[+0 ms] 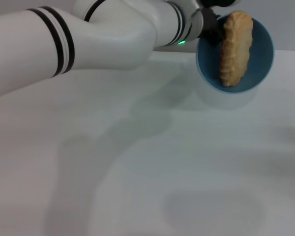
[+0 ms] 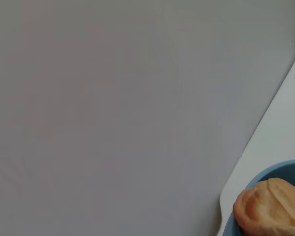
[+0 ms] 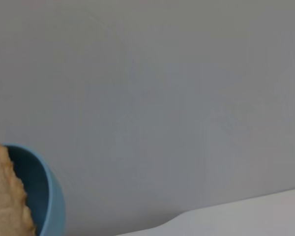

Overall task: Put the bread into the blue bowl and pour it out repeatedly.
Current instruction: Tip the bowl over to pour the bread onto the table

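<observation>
The blue bowl (image 1: 263,44) hangs above the table at the far right, its opening facing me. The bread (image 1: 235,49) stands on end inside it, flat tan underside showing, its top poking past the rim. My left arm reaches across from the left, and my left gripper (image 1: 210,27) is shut on the bowl's rim on its left side. The left wrist view shows the bowl's rim (image 2: 285,169) and one end of the bread (image 2: 270,206). In the right wrist view I see part of the bowl (image 3: 46,196) and the bread (image 3: 5,201). My right gripper is out of sight.
A white table (image 1: 137,172) spreads below the bowl, with soft shadows of the arm and bowl on it. A plain grey wall stands behind the table's far edge.
</observation>
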`<action>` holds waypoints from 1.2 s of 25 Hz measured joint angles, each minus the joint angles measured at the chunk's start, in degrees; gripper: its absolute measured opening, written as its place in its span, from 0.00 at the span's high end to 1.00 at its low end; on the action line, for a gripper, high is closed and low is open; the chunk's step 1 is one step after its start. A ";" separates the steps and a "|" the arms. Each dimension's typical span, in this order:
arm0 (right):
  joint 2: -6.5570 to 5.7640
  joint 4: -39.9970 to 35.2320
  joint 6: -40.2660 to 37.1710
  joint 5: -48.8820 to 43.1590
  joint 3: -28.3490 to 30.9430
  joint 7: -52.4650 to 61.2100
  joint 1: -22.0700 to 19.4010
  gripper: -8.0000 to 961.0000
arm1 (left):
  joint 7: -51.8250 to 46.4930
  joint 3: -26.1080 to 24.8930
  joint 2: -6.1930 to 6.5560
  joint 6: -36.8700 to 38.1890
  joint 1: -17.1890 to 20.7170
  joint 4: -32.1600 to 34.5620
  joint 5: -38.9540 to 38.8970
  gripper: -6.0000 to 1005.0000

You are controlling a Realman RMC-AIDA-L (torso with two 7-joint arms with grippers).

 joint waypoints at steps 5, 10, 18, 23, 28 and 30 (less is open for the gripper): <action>0.03 0.04 -0.01 0.02 0.04 -0.03 0.10 0.41 | 0.00 0.00 0.00 -0.03 -0.86 0.79 2.25 1.00; 0.09 0.05 -0.02 0.24 0.42 -0.05 0.07 0.41 | 0.07 -0.02 0.02 0.77 -1.93 1.86 6.02 1.00; 0.08 0.05 0.00 0.81 1.98 -0.07 -0.64 0.41 | 0.32 -0.19 -0.03 0.79 -2.16 3.18 13.45 1.00; -0.01 -0.11 -0.02 0.80 5.12 -0.08 -1.62 0.41 | 0.52 -0.22 -0.05 0.11 -2.28 3.34 17.02 1.00; -0.13 -0.26 0.04 0.81 7.22 -0.08 -2.25 0.41 | 0.53 -0.21 -0.05 -2.38 -1.72 4.03 18.62 1.00; -0.15 -0.28 0.28 0.81 7.26 -0.08 -2.34 0.41 | 0.53 -0.15 -0.05 -3.02 -1.72 4.17 18.77 1.00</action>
